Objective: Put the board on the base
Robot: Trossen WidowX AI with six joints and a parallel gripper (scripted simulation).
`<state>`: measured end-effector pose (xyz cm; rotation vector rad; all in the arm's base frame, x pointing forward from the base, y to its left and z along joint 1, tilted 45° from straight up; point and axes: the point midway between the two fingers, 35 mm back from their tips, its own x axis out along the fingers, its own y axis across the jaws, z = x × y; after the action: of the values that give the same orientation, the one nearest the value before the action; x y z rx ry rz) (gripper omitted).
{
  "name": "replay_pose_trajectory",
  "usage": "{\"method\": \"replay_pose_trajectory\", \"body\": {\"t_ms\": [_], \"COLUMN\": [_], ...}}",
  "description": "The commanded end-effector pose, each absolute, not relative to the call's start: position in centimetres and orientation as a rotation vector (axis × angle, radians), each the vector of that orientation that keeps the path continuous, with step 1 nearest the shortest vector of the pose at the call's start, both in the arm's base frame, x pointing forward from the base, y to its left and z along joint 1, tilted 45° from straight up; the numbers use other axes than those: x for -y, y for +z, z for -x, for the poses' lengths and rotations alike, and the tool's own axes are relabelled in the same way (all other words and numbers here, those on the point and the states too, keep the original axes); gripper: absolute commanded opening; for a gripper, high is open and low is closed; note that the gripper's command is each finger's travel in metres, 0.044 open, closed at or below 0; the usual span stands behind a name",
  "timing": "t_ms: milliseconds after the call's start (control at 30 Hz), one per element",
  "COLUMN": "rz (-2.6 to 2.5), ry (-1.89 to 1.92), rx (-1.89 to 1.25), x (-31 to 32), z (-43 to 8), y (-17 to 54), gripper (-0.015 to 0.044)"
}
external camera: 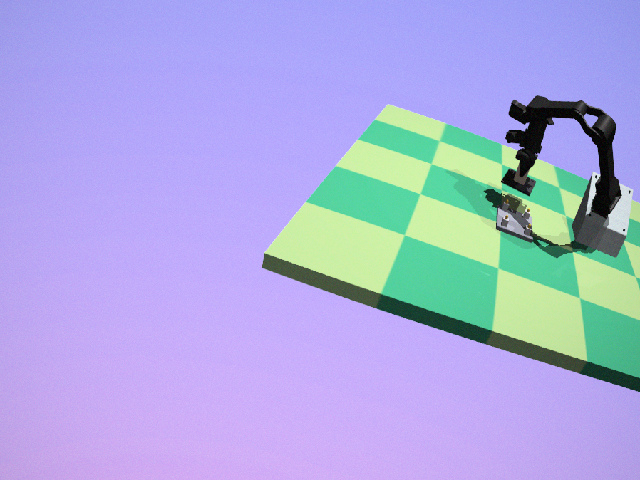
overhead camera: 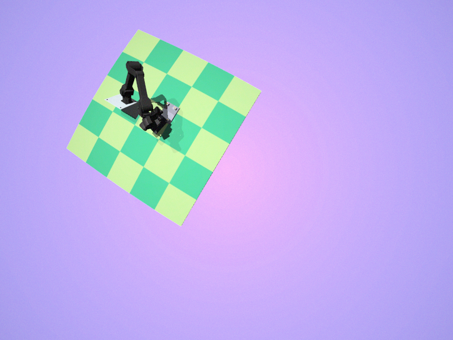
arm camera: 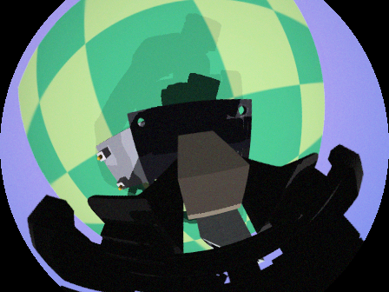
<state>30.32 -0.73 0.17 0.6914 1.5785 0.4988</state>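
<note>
Across the right of the exterior view, we see the green-and-yellow checkered surface [overhead camera: 157, 175] [external camera: 356, 201] [arm camera: 130, 52] stretching out, and here's the action toward its far right! First up, we have the grey base [overhead camera: 170, 114] [external camera: 514, 226] [arm camera: 119, 163] sitting on the surface, its four posts [overhead camera: 175, 108] [external camera: 505, 221] [arm camera: 105, 152] standing upright, gold pins [external camera: 506, 218] [arm camera: 100, 158] on top. All four pins are uncovered, folks, and a shadow falls over part of the base.

Just above and behind it, we find the black board [external camera: 509, 180] [arm camera: 152, 149] up in the air, apart from the posts, handle side up. From the wrist we catch two corner holes [arm camera: 141, 122] [arm camera: 241, 109], one at each end of its far edge; we can't make out the other two. And the grip? Our pincer [overhead camera: 159, 122] [external camera: 524, 168] [arm camera: 201, 159] is clamped on the brownish handle [external camera: 521, 176] [arm camera: 213, 174], pointing down, carrying the whole board.

Farther right, our black arm [overhead camera: 144, 91] [external camera: 606, 154] arches high and drops to its pale mounting block [overhead camera: 112, 101] [external camera: 623, 199], which closes the lineup on the right-hand side.
</note>
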Motion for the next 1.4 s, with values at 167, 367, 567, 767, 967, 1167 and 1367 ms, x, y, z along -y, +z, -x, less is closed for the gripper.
{"method": "replay_pose_trajectory", "body": {"t_ms": [167,367,567,767,967,1167,1367], "rz": [-0.667,-0.647,-0.628,-0.609,-0.590,-0.572,-0.555], "ry": [0.529,0.550,0.573,0.596,0.620,0.645,0.671], "rx": [-1.565,-1.554,-1.544,-1.533,-1.522,-1.511,-1.500], "x": [-1.1,-2.2,-3.4,-4.5,-5.7,-6.8,-7.9], "z": [-30.2,-30.1,-30.0,-29.7,-29.3,-28.9,-28.4], "y": [2.0,3.1,4.2,5.2,6.3,7.3,8.3], "gripper": [0.0000,0.0000,0.0000,0.0000,0.0000,0.0000,0.0000]}}
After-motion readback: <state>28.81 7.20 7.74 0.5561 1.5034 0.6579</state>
